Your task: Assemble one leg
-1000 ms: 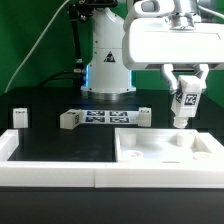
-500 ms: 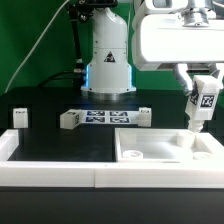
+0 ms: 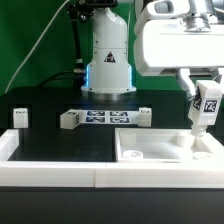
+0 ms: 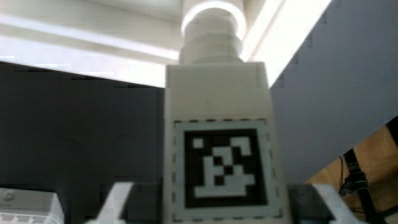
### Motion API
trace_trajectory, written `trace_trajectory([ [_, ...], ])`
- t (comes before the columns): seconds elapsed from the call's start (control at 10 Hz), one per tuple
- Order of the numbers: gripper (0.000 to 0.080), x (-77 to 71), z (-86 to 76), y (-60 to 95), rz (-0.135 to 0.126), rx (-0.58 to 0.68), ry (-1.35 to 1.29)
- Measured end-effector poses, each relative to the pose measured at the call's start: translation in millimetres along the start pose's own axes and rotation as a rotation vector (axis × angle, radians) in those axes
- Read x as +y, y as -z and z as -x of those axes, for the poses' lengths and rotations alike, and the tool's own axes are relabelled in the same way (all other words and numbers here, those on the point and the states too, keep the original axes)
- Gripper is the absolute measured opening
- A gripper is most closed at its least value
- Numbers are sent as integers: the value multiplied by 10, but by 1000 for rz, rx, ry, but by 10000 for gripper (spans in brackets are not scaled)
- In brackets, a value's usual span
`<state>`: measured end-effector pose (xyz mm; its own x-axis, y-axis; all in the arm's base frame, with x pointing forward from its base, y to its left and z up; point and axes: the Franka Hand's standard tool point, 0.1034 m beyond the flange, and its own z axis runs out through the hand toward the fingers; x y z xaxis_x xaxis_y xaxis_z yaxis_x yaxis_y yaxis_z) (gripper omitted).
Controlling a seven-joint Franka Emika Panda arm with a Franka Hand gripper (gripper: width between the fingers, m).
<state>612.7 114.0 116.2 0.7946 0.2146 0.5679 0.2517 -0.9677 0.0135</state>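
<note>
My gripper (image 3: 204,88) is shut on the leg (image 3: 203,110), a small white post with a black-and-white tag. It holds the leg tilted at the exterior view's right. The leg's lower end is at the far right corner of the large flat white square part (image 3: 160,152); I cannot tell whether they touch. In the wrist view the leg (image 4: 217,110) fills the middle, tag facing the camera, with a fingertip (image 4: 118,205) on either side of it. The gripper (image 4: 217,212) itself is mostly out of that frame.
Three more white legs lie on the black table: one at the exterior view's left (image 3: 19,117), one (image 3: 68,120) and one (image 3: 143,116) at the ends of the marker board (image 3: 105,118). A white raised rim (image 3: 50,172) runs along the table's front. The robot base (image 3: 108,60) stands behind.
The gripper has carried the leg toward the exterior view's right, along the far edge of the square part to its far right corner, and the leg now tilts more.
</note>
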Motion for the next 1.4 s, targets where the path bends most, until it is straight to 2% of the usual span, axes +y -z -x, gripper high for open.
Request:
trace_trajectory([
  [0.2,292,61,-10,-124,3,-2,-9],
  [0.4,292,62,68,-203,2,-9,-11],
  [0.7,292,-14,93,-242,-4,0,-5],
  [1.1,292,-23,97,-264,-2,21,-4],
  [1.3,292,-54,196,-335,-8,5,-5],
  [1.4,292,-77,193,-339,-9,12,-6],
])
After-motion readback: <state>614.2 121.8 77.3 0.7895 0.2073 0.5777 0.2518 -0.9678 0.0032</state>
